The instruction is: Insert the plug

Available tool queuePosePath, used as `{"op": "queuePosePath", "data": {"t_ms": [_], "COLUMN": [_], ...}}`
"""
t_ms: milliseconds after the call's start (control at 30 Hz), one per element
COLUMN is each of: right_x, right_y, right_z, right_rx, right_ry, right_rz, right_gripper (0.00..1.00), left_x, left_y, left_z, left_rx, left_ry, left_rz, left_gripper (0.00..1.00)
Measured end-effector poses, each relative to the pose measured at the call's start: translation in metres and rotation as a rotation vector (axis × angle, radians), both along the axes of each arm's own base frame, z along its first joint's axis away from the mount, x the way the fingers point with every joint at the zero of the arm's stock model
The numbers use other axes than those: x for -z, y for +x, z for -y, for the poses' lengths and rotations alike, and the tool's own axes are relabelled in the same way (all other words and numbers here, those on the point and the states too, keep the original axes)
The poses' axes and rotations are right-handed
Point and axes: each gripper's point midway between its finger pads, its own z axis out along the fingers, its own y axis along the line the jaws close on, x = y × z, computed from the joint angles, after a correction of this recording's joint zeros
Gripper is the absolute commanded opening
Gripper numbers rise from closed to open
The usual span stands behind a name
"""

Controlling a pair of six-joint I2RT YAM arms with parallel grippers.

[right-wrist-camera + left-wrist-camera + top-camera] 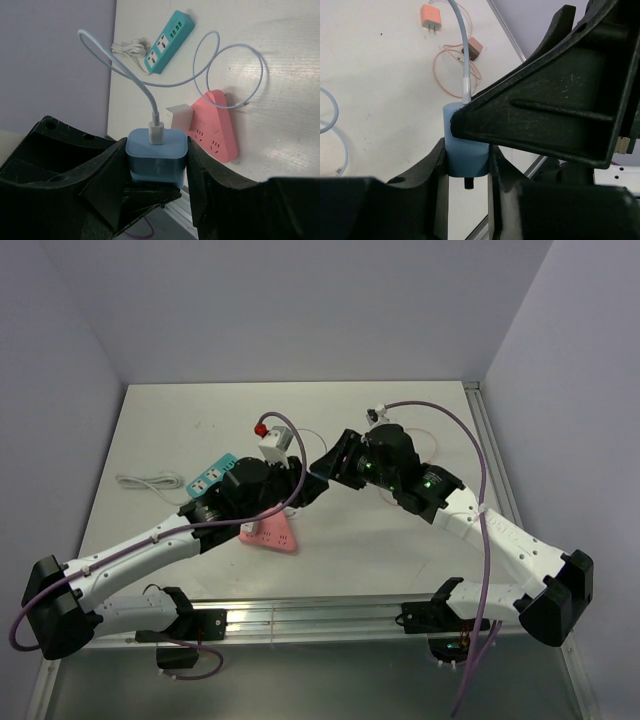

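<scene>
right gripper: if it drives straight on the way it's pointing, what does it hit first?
Most likely the left gripper: it faces the right gripper nose to nose, both shut on the blue charger. The pink power strip lies beyond; depth is unclear.

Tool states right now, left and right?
Left tool: closed on the blue charger.
Right tool: closed on the same blue charger.

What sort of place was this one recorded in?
Probably a lab robot cell: a white tabletop boxed in by plain lilac walls, a metal rail at its near edge, and a teal power strip.
</scene>
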Motion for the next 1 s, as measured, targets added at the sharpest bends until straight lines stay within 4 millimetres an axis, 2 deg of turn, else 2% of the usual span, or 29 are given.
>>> {"op": "queuePosePath", "data": {"t_ms": [33, 67, 100, 167, 200, 300, 467, 633, 733, 867, 1000], "right_x": [0.0, -0.001, -0.002, -0.003, -0.003, -0.004, -0.009, -0.033, -0.049, -0.055, -0.066], "right_y": [0.0, 0.0, 0.0, -0.001, -0.002, -0.007, -0.014, -0.025, -0.044, -0.066, -0.076], "right_z": [0.0, 0.001, 0.0, 0.001, 0.0, 0.001, 0.011, 0.024, 0.014, -0.002, -0.013], "right_rx": [-0.002, -0.003, -0.008, -0.016, -0.023, -0.058, -0.117, -0.206, -0.342, -0.503, -0.594], "right_ry": [-0.002, -0.004, -0.005, -0.011, -0.016, -0.049, -0.068, -0.012, 0.065, 0.164, 0.22], "right_rz": [0.005, 0.011, 0.014, 0.023, 0.028, 0.045, 0.081, 0.197, 0.297, 0.372, 0.432], "right_gripper": [0.04, 0.11, 0.29, 0.44, 0.59, 0.75, 0.76, 0.71, 0.67, 0.65, 0.61], "left_x": [0.0, -0.001, -0.001, -0.002, -0.002, -0.001, -0.002, -0.023, -0.045, -0.067, -0.077], "left_y": [0.0, 0.0, -0.001, -0.001, -0.003, -0.006, -0.014, -0.038, -0.052, -0.07, -0.081], "left_z": [0.0, 0.0, -0.001, -0.001, -0.001, -0.01, -0.035, -0.049, -0.053, -0.05, -0.045], "left_rx": [0.002, 0.003, 0.004, 0.008, 0.013, 0.01, 0.002, 0.075, 0.137, 0.232, 0.301], "left_ry": [-0.001, -0.003, -0.005, -0.009, -0.013, -0.025, -0.058, -0.142, -0.21, -0.288, -0.336], "left_rz": [-0.003, -0.002, -0.003, -0.004, -0.002, 0.004, 0.023, 0.085, 0.143, 0.203, 0.211], "left_gripper": [0.0, 0.0, 0.0, 0.0, 0.0, 0.0, 0.0, 0.0, 0.0, 0.0, 0.0]}}
